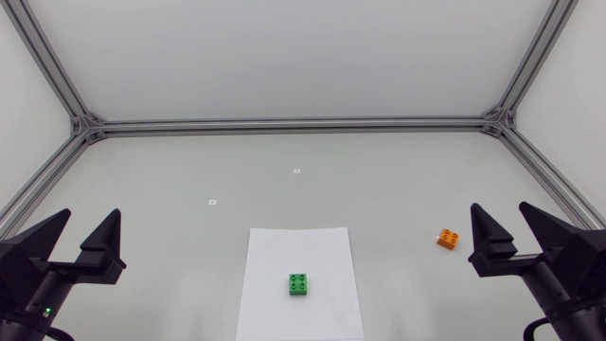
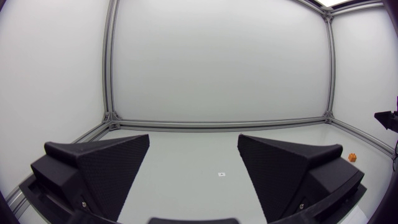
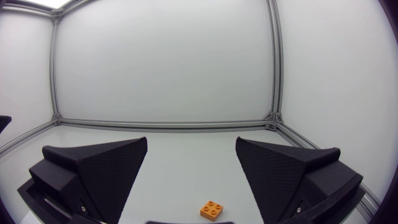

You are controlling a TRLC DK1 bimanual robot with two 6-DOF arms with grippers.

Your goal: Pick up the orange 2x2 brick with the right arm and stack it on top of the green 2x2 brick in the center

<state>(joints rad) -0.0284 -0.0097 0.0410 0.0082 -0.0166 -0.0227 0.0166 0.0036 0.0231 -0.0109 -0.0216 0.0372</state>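
The orange 2x2 brick (image 1: 449, 238) lies on the table at the right, just left of my right gripper (image 1: 503, 224), which stands open and holds nothing. In the right wrist view the orange brick (image 3: 212, 210) lies on the table close ahead, between the open fingers of the right gripper (image 3: 191, 158). The green 2x2 brick (image 1: 299, 284) sits on a white sheet of paper (image 1: 300, 251) near the table's front centre. My left gripper (image 1: 88, 233) hangs open at the left. From the left wrist, the left gripper (image 2: 193, 158) shows empty and the orange brick (image 2: 353, 157) is tiny, far across the table.
An aluminium frame (image 1: 294, 124) runs around the table with white walls behind. Two small white markers (image 1: 297, 170) (image 1: 213, 201) lie on the surface beyond the paper.
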